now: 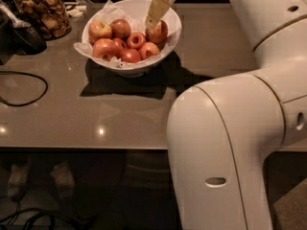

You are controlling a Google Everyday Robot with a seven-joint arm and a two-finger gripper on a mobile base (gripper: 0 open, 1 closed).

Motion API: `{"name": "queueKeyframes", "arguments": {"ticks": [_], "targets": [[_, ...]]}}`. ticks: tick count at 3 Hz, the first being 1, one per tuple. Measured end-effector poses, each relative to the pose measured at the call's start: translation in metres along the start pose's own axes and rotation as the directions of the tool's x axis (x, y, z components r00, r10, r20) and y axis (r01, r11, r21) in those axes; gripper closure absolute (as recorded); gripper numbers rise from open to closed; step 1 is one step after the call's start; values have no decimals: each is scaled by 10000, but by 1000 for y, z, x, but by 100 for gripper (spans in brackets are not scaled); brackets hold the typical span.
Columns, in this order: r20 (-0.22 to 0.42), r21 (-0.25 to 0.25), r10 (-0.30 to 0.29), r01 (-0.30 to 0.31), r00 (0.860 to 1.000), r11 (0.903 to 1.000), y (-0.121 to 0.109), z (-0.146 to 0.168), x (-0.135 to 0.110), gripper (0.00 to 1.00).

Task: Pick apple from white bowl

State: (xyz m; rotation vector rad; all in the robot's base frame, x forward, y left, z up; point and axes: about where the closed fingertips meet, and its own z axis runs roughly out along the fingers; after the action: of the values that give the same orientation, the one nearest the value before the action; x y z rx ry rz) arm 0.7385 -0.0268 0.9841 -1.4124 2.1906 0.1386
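The white bowl (168, 14) stands on the table at the back, lined with white paper and holding several apples. The apple (160, 32), red-orange with a yellowish tinge, lies at the bowl's right side. My gripper (155, 12) reaches down from the top of the view into the bowl, and its pale tip rests on or just above the apple's left upper side. My large white arm fills the right half of the view.
Other apples fill the bowl, with a pale red-and-yellow one (99, 30) at the left. A glass jar of brown snacks (43, 13) stands at the back left beside a dark object (21, 32). A black cable (24, 87) lies on the grey table (96, 119).
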Motion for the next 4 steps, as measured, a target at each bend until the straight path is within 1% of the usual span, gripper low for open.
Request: {"name": "queueKeyframes", "arguments": {"ticks": [1, 2, 3, 4], "targets": [[0, 0, 0, 0, 10000, 10000, 0, 0, 0, 0], [0, 0, 1, -1, 10000, 10000, 0, 0, 0, 0], [-151, 52, 493, -492, 9987, 9988, -3, 6, 1, 0], [-354, 153, 1076, -1072, 9936, 9941, -7, 11, 4, 0]]}}
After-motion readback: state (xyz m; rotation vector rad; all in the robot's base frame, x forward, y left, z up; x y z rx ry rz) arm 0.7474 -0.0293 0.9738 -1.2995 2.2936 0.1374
